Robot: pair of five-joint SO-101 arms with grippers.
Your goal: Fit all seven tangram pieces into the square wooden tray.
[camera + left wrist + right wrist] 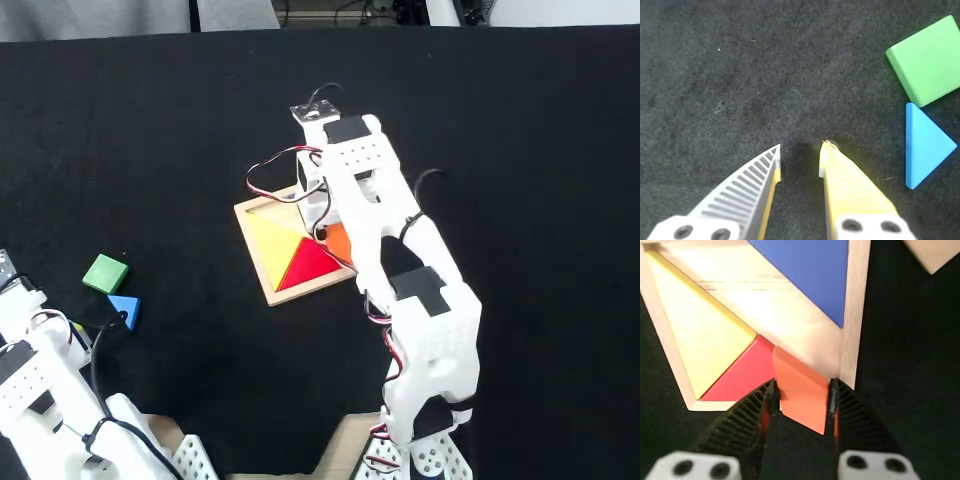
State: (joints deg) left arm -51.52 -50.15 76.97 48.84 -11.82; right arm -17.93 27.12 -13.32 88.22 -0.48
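Right tool (pixel 801 387) part-open around orange piece (pixel 797 372), over tray (pixel 852 315) corner beside red piece (pixel 742 377). Likely risk: edge catches rim, piece wedges tilted. Left tool (pixel 801 147) half-open, empty, over counter (pixel 715 75).

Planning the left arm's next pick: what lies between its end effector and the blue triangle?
Bare black cloth, as the left wrist view shows, between the left end effector and the blue triangle; the green square lies apart from that stretch.
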